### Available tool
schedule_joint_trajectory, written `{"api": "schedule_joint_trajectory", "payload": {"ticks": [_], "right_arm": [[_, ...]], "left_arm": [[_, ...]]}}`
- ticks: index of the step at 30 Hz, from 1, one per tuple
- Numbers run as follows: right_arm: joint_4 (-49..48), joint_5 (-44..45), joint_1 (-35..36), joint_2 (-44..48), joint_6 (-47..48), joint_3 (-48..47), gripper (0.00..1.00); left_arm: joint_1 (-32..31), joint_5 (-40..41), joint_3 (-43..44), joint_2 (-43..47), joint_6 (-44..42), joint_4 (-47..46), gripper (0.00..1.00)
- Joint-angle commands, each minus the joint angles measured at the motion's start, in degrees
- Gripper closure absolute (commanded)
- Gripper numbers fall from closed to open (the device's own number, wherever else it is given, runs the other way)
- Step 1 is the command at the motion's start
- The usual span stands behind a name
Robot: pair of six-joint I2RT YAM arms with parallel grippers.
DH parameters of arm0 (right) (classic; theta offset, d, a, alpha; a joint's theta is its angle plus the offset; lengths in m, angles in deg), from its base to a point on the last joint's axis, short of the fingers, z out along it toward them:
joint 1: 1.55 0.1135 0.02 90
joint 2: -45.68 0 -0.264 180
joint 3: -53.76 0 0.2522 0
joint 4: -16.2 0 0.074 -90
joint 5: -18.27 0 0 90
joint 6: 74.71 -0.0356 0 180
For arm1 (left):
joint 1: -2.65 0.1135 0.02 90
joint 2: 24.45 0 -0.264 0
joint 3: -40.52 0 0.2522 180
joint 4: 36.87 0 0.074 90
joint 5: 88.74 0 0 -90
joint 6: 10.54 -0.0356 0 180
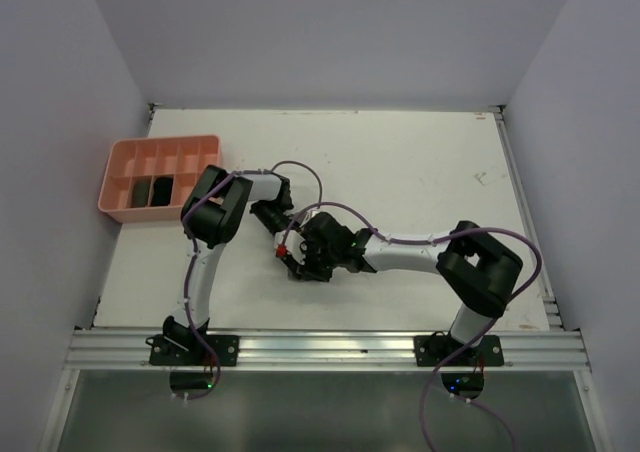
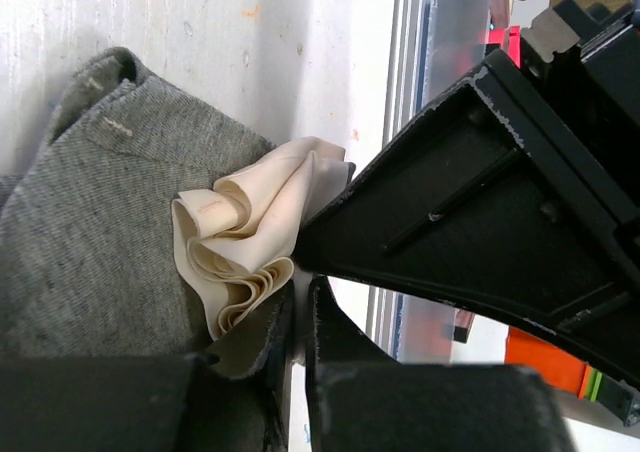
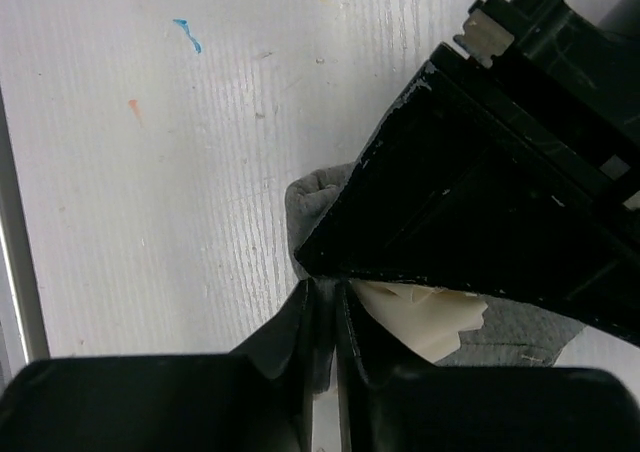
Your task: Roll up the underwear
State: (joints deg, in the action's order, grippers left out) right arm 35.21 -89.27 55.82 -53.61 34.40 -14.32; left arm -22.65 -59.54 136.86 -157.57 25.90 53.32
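Note:
A grey underwear with a cream lining bunched in folds lies on the white table. My left gripper is shut, its tips pinching the cloth's edge just below the cream folds. My right gripper meets it tip to tip from the other side, jaws drawn together on a thin fold of the same grey cloth; cream lining shows beside it. In the top view the left gripper and the right gripper crowd together mid-table and hide the garment.
A pink compartment tray stands at the back left, with dark rolls in its front compartments. The metal rail runs along the near edge. White walls close in the table on three sides.

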Motion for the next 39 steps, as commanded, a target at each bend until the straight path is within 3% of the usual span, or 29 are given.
{"api": "schedule_joint_trajectory", "payload": {"ticks": [1, 2, 5, 8, 16, 20, 23, 27, 30, 35, 37, 39], "right_arm": [[3.09, -4.34, 0.82, -1.35, -1.36, 0.18, 0.92], [3.09, -4.87, 0.82, -1.0, -1.8, 0.45, 0.99], [4.05, -6.62, 0.73, -1.17, -4.34, 0.89, 1.0], [4.59, -8.65, 0.73, -1.53, -6.54, 1.33, 1.0], [7.92, -11.99, -1.81, -3.63, -12.43, -0.95, 1.0], [10.12, -17.6, -5.33, -5.91, -16.11, -4.47, 1.0], [9.69, -21.38, -8.23, -8.72, -18.58, -6.75, 1.0], [4.77, -28.06, -11.91, -11.63, -24.73, -6.58, 1.0], [0.99, -31.49, -13.94, -15.31, -28.86, -6.41, 1.0], [-2.44, -37.04, -16.32, -21.38, -34.22, -7.81, 1.0], [-2.62, -38.44, -17.28, -23.58, -35.37, -8.6, 1.0], [-2.18, -38.71, -17.98, -25.07, -36.51, -9.48, 1.0]], "left_arm": [[0.07, 5.34, 0.12, 1.71, -1.9, -12.52, 0.92], [0.34, 4.64, 0.03, 2.59, -1.2, -13.31, 0.87], [1.21, 2.53, 1.26, 6.11, 0.91, -14.8, 0.71], [1.92, 2.08, 3.54, 9.8, 4.49, -18.3, 0.63], [9.72, 3.67, 12.24, 15.07, 22.16, -35.0, 0.61], [15.1, 3.84, 5.85, 24.03, 33.76, -53.6, 0.61], [17.12, 7.35, -3.9, 33.87, 35.11, -62.26, 0.62], [17.3, 13.23, -16.65, 47.47, 30.11, -63.86, 0.62], [17.3, 15.26, -24.47, 56.26, 19.93, -60.52, 0.62], [16.34, 14.65, -36.59, 68.84, -6.34, -48.75, 0.6], [13.62, 15.61, -40.03, 71.32, -15.46, -45.68, 0.59], [8.64, 17.45, -44.87, 74.13, -18.24, -46.27, 0.58]]}}
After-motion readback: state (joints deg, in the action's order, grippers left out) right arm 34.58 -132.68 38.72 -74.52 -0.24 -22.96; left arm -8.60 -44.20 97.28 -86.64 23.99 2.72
